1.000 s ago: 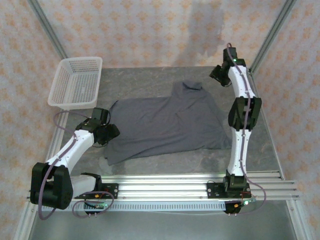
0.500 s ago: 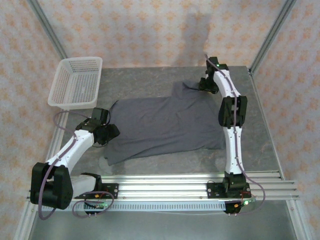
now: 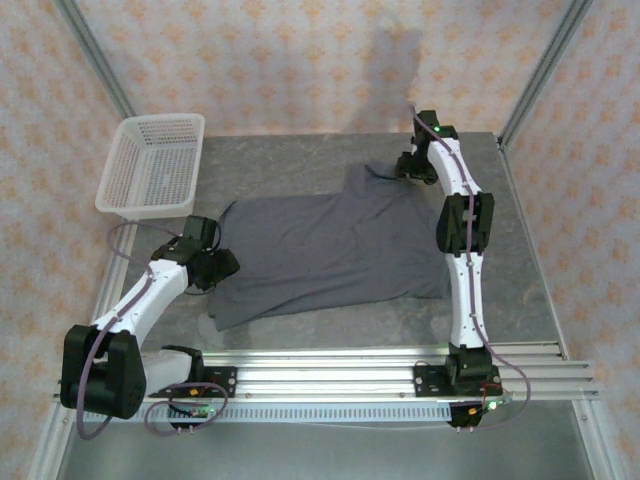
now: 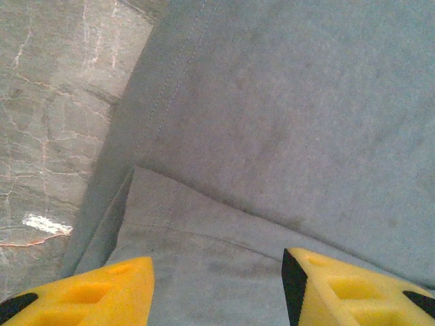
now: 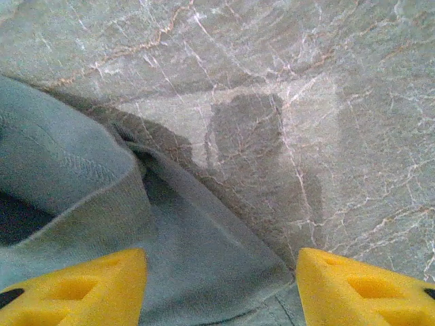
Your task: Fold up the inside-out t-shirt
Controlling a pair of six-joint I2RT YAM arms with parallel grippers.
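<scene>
The inside-out t-shirt (image 3: 330, 250) lies spread on the marble table, dark slate-grey, with a raised fold at its far edge (image 3: 375, 175). My left gripper (image 3: 216, 264) hovers at the shirt's left edge. Its yellow fingers (image 4: 88, 295) stand apart over flat fabric with a stitched hem (image 4: 170, 88), so the left gripper (image 4: 217, 292) is open and holds nothing. My right gripper (image 3: 405, 168) is at the shirt's far right corner. The right gripper (image 5: 221, 288) is open over a rumpled fabric edge (image 5: 204, 258) that lies between the fingers, with bare table beyond.
A white mesh basket (image 3: 150, 165) stands at the far left of the table. Aluminium rails (image 3: 350, 365) run along the near edge by the arm bases. Slanted frame posts (image 3: 540, 70) rise at the back corners. Bare marble (image 3: 290, 160) lies behind the shirt.
The right arm has swung left and down from the back right to the shirt's far corner, and its fingers have spread a little. The left arm and the shirt have not moved.
</scene>
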